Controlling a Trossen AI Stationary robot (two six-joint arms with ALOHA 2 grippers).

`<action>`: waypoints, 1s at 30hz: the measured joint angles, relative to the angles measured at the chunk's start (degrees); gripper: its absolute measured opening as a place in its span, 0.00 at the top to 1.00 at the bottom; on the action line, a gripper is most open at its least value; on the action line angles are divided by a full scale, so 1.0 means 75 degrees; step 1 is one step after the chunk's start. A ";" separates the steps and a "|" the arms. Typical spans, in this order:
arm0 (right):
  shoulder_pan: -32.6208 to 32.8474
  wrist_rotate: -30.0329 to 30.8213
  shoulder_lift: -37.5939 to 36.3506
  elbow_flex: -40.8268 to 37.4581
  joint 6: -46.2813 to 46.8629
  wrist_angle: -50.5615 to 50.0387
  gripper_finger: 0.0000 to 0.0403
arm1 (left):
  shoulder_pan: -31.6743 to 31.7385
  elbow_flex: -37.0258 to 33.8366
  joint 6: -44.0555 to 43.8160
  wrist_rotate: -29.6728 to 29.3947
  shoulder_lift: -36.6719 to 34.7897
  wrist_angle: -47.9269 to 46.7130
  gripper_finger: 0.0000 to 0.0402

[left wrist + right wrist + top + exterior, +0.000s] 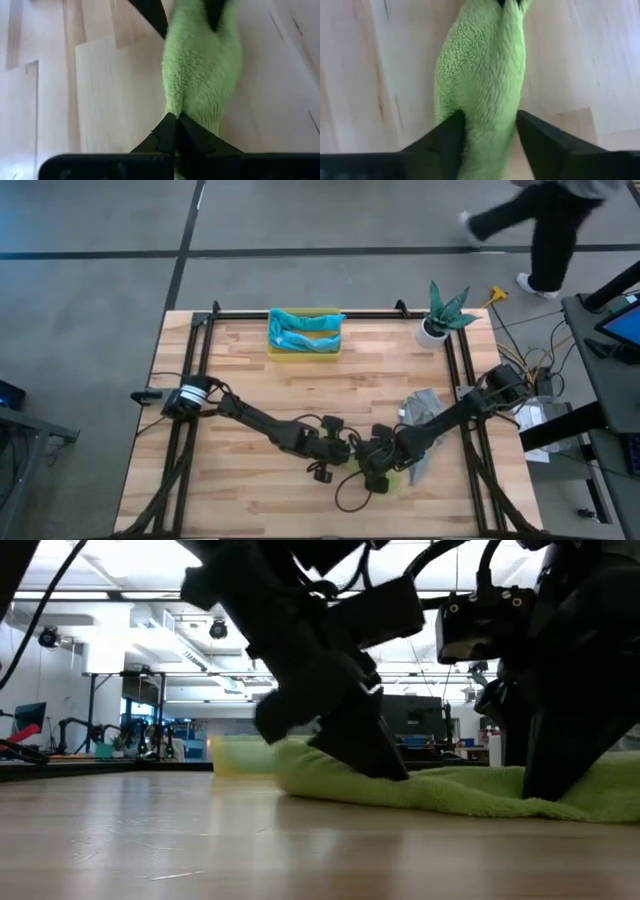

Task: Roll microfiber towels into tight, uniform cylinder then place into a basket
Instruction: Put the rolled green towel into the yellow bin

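Fuzzy lime towel point(480, 75), smooth wood table point(365, 75)

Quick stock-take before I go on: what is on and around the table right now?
Lime green towel: one, rolled, near half of table, between both end effectors.
Grey towel: one, crumpled, right side, partly under the right arm.
Teal towels: count unclear, in the basket.
Basket: one, yellow, far middle.
Plant pot: one, white, far right corner.
Person: one, walking beyond the table.
Left end effector: shut on lime green towel's end.
Right end effector: jaws astride its other end.
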 joint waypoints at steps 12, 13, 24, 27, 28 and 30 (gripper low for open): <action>-0.0016 0.0450 0.0096 0.0910 -0.1498 -0.1521 0.96 | -0.0067 -0.0111 -0.0057 -0.0995 -0.1914 -0.3115 1.00; -0.0047 0.0489 0.0105 0.0978 -0.1586 -0.1647 0.97 | -0.0075 -0.0146 -0.0057 -0.1033 -0.2173 -0.3271 1.00; -0.0946 0.2379 0.0110 0.1533 -0.2876 -0.2043 0.97 | -0.0282 -0.2251 -0.1655 -0.4346 -0.5877 -0.4098 1.00; -0.1527 0.2691 0.0096 0.1821 -0.3599 -0.1782 0.97 | -0.0459 -0.3309 -0.2698 -0.5585 -0.7125 -0.4081 1.00; -0.1761 0.2705 0.0096 0.1928 -0.3869 -0.1592 0.97 | -0.0514 -0.3665 -0.3102 -0.5883 -0.7550 -0.4005 1.00; -0.2219 0.2683 0.0096 0.2212 -0.4391 -0.1197 0.97 | -0.0570 -0.4329 -0.3456 -0.6124 -0.8270 -0.3573 1.00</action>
